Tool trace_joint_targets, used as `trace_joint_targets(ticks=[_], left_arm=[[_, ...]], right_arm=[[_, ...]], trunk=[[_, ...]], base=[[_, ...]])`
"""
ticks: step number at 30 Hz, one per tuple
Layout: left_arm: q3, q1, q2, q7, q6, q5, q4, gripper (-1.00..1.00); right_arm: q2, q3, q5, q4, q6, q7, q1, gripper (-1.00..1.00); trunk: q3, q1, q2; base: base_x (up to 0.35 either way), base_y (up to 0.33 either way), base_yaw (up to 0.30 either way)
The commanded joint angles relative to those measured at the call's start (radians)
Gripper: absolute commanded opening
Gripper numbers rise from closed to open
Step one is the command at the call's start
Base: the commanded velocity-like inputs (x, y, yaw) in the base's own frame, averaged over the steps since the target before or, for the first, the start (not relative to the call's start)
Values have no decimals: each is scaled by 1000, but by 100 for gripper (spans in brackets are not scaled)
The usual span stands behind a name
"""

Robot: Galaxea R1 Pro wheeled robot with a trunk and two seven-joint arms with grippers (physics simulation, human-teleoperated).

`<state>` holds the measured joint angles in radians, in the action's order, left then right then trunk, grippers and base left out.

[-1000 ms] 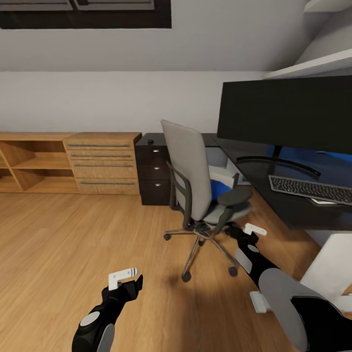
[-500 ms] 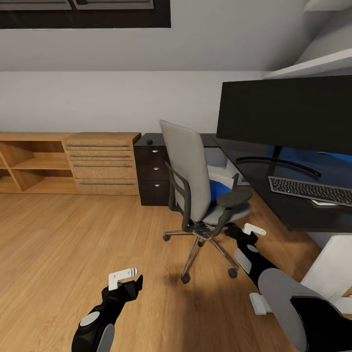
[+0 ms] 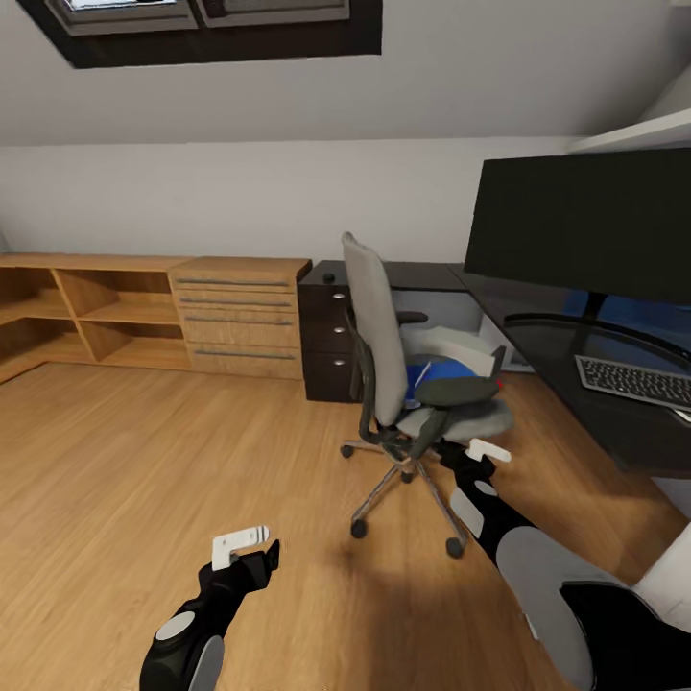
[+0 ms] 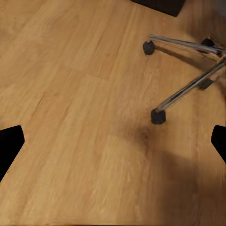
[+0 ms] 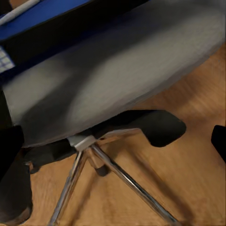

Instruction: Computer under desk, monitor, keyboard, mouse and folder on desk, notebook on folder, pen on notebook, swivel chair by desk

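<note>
The grey swivel chair (image 3: 384, 331) stands on the wood floor beside the black desk (image 3: 576, 393), its side turned to me. On its seat lies the blue folder (image 3: 440, 372), with a thin white streak, maybe the pen, on it; the folder's edge (image 5: 42, 12) is close above my right gripper. The monitor (image 3: 585, 226) and keyboard (image 3: 633, 380) are on the desk. A pale casing, likely the computer (image 3: 449, 340), sits under the desk. My right gripper (image 3: 485, 449) (image 5: 113, 141) is open just below the seat. My left gripper (image 3: 245, 545) (image 4: 113, 146) hangs open over bare floor. Mouse and notebook are not discernible.
A black drawer unit (image 3: 331, 331) with a small dark object on top stands left of the desk. Low light-wood cabinets (image 3: 192, 312) run along the back wall. The chair's chrome legs and castors (image 4: 157, 116) spread out near both grippers. Open floor lies to the left.
The whole picture has shifted right, so the camera has moved. Both arms keep their places in the picture, and the grippers stay open.
</note>
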<state>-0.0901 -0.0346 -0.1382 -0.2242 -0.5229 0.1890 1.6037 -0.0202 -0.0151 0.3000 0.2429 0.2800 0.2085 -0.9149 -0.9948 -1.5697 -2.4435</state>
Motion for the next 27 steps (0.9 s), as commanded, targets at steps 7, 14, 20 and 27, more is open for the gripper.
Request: trace_joint_targets(ticks=[7, 14, 20, 27], left_arm=[[-1, -1, 1, -9, -3, 10, 1, 100], [-1, -1, 0, -9, -3, 10, 1, 100], [-1, -1, 0, -9, -3, 10, 1, 100], [-2, -1, 0, -9, -3, 10, 1, 100]], right_arm=[[-6, 1, 2, 0, 4, 1, -1, 100], [-8, 1, 2, 0, 4, 1, -1, 100], [-14, 1, 2, 0, 4, 2, -1, 100], [-15, 1, 2, 0, 4, 2, -1, 100]], trunk=[[-1, 0, 0], [-1, 0, 0], [-1, 0, 0], [-1, 0, 0]], base=[[-39, 86, 274], [-1, 3, 274], [0, 0, 274], [0, 0, 275]])
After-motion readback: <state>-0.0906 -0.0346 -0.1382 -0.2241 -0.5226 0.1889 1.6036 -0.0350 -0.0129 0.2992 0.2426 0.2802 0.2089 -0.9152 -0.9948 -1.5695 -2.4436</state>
